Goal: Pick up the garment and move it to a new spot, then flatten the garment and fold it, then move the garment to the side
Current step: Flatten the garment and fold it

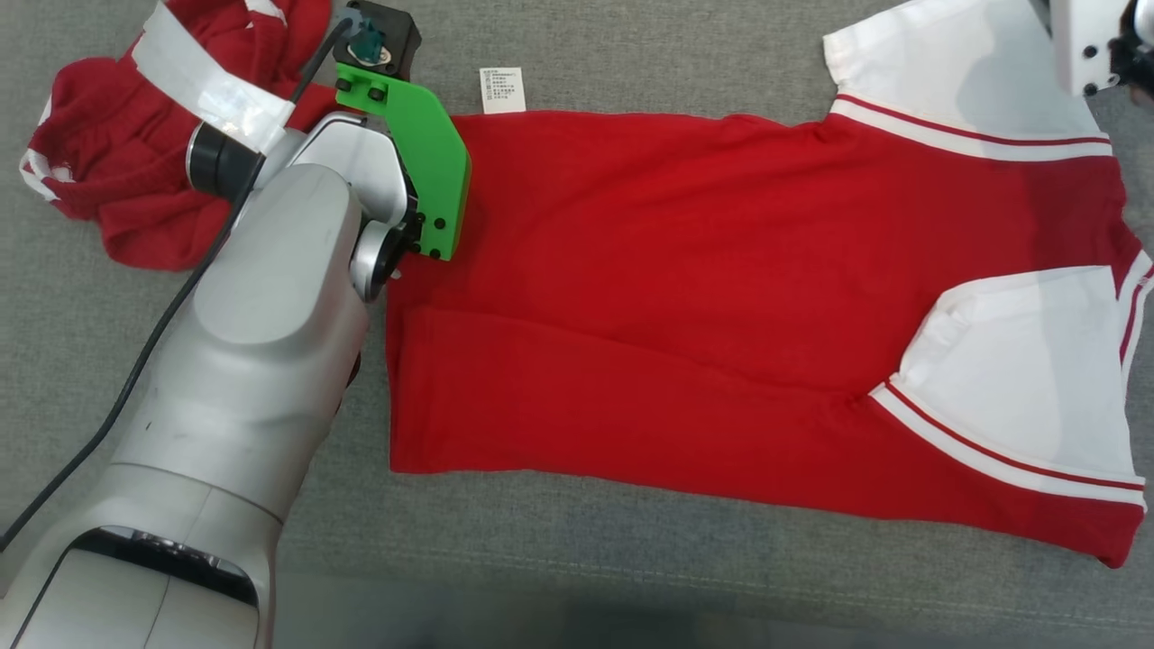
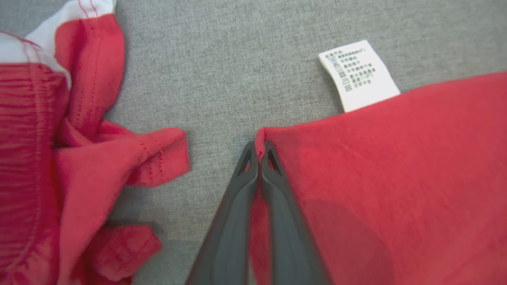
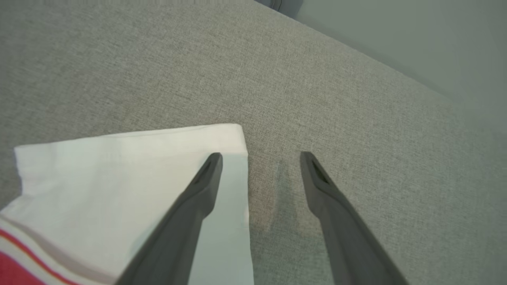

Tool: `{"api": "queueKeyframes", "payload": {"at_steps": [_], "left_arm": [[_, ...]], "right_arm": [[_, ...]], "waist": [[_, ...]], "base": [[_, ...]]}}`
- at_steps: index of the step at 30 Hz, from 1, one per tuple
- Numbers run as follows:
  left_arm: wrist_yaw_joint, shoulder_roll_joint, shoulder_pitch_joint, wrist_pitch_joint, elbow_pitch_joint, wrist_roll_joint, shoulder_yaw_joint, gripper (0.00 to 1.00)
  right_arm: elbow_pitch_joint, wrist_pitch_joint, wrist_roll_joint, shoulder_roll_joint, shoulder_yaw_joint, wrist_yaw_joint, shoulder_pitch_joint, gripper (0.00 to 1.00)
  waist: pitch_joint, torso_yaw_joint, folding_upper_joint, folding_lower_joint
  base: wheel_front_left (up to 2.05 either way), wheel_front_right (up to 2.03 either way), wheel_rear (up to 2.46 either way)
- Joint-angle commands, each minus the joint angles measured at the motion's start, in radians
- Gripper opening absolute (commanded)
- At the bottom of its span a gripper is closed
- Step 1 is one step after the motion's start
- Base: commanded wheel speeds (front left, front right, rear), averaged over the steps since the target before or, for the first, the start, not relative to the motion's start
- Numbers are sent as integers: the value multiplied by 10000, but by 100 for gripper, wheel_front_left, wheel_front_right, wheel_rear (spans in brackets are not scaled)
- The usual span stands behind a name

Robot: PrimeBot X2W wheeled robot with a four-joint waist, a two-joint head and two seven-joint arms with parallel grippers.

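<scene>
Leftmost lay a crumpled red-and-white cloth heap (image 1: 117, 198). Your left gripper (image 2: 259, 152) was pinched tight on the hem corner of the red short-sleeved cotton shirt (image 1: 676, 270). The shirt was spread flat on the grey woven surface (image 1: 631, 559), its long axis running left to right, hem left, shoulders right. Your right gripper (image 3: 261, 156) stood wide and empty astride a white sleeve (image 3: 119, 170) edge. You seemed to be starting the fold; next, that gripper needed its own pinch.

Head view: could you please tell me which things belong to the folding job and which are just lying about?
In the job: red shirt, laid flat; left gripper, shut on its corner; right gripper, open by its white sleeve.
Lying about: crumpled red garment at the left; grey cloth surface beneath.
</scene>
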Motion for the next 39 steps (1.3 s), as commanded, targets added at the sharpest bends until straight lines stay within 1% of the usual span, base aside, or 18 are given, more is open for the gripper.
{"api": "queueKeyframes", "payload": {"at_steps": [1, 5, 11, 12, 13, 14, 15, 16, 17, 23, 25, 28, 30, 34, 39], "left_arm": [[-51, -30, 92, 38, 197, -39, -72, 0], [-77, -154, 22, -114, 211, -93, -188, 0], [-100, -290, -31, -229, 256, -181, -362, 0], [-37, -314, -97, -233, 289, -218, -379, 0], [6, -321, -126, -258, 307, -246, -379, 0], [34, -321, -155, -293, 333, -244, -388, 0], [60, -320, -182, -299, 354, -233, -397, 0], [79, -318, -204, -331, 376, -241, -394, 0], [95, -310, -214, -357, 398, -249, -387, 0], [208, -140, -220, -581, 518, -309, -316, 0], [273, -117, -217, -743, 514, -317, -283, 0], [358, -66, -241, -1064, 467, -251, -276, 0], [396, -15, -183, -1276, 467, -220, -278, 0], [437, 34, 45, -1552, 548, -298, -267, 0], [372, 249, 407, -1888, 504, -201, -401, 0]], "right_arm": [[91, 19, 50, -119, -1, -5, -158, 100], [453, 262, 133, -134, -172, -5, -367, 100], [943, 230, 1, -117, -400, -7, -347, 100], [1104, 167, 52, -42, -501, -5, -290, 81], [1163, 127, 156, 40, -562, -5, -230, 49], [1203, 146, 192, 91, -560, -5, -160, 38], [1214, 150, 210, 94, -521, -5, -116, 25], [1221, 118, 233, 90, -506, -5, -95, 16], [1220, 95, 261, 105, -499, -10, -65, 0], [1190, -298, 409, 30, -624, -15, 32, 0], [1107, -601, 411, 44, -658, -13, 31, 0], [771, -1152, 715, 190, -676, -12, 97, 0], [359, -1525, 1156, 255, -558, -9, 327, 0], [-626, -2103, 1786, -223, 115, -10, 914, 0], [-1831, -2512, 2751, -986, 499, -10, 1730, 0]], "waist": [[155, 208, 0, 0], [338, 395, 0, 0], [488, 544, 0, 0], [540, 573, 0, 0], [558, 582, 0, 0], [573, 589, 0, 0], [595, 586, 0, 0], [610, 577, 0, 0], [616, 562, 0, 0], [514, 404, 0, 0], [412, 335, 0, 0], [189, 233, 0, 0], [-20, 151, 0, 0], [-510, -69, 0, 0], [-1134, -304, 0, 0]], "base": [[0, 0, 0], [0, 0, 0], [0, 0, 0], [0, 0, 0], [0, 0, 0], [0, 0, 0], [0, 0, 0], [0, 0, 0], [0, 0, 0], [0, 0, 0], [0, 0, 0], [0, 0, 0], [0, 0, 0], [0, 0, 0], [0, 0, 0]]}}
